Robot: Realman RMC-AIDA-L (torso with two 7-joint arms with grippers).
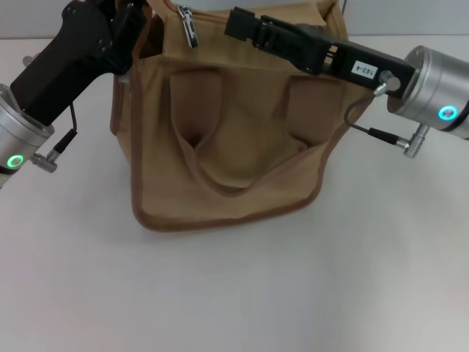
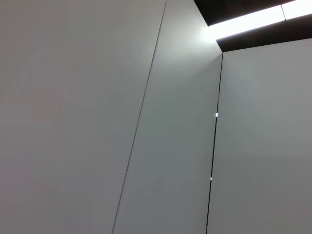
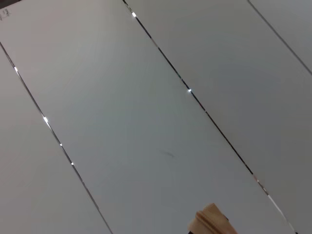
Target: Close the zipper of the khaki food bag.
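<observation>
The khaki food bag (image 1: pixel 234 147) stands upright on the white table in the head view, its top cut off by the frame edge. The zipper's silver slider and pull tab (image 1: pixel 188 27) hang at the bag's top front edge, left of centre. My left gripper (image 1: pixel 130 28) is against the bag's top left corner. My right gripper (image 1: pixel 236 23) reaches in from the right over the bag's top, a short way right of the slider and apart from it. A scrap of tan fabric (image 3: pixel 210 222) shows in the right wrist view.
The white table (image 1: pixel 234 293) spreads in front of and beside the bag. Both wrist views look at pale wall or ceiling panels (image 2: pixel 97 122).
</observation>
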